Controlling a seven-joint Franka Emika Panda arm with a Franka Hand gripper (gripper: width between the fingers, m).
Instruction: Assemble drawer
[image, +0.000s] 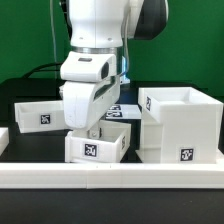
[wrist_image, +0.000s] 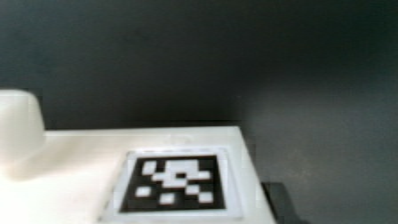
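- The gripper (image: 92, 130) hung low over the middle tray (image: 97, 147), its fingertips down below the tray's rim, near the middle of the tray.
- I could not tell how far apart the fingers stood, or whether they had hold of the rim. In the exterior view the hand's body and the tray wall hid the tips, and the wrist view was too blurred to settle it.
- The wrist view showed a white face of the tray (wrist_image: 89, 150) close up, with a square tag (wrist_image: 178, 183) on it against the dark table. I judged the camera was nearly on top of the part.
- The relation that mattered was that the middle tray lay straight below the tool, not off to either side. Its long axis seemed to run across the exterior view, and its tagged front wall faced the camera.
- The box shell (image: 182, 125) stood upright just beside the tray on the exterior view's right, and I could not say whether the two touched.
- The left tray (image: 40, 112) sat further back on the exterior view's left, well apart from the gripper.
- The long white rail (image: 110, 178) lay along the front edge, just in front of the tray and the shell.
- My judgement was that any carry toward the shell would run to the exterior view's right.
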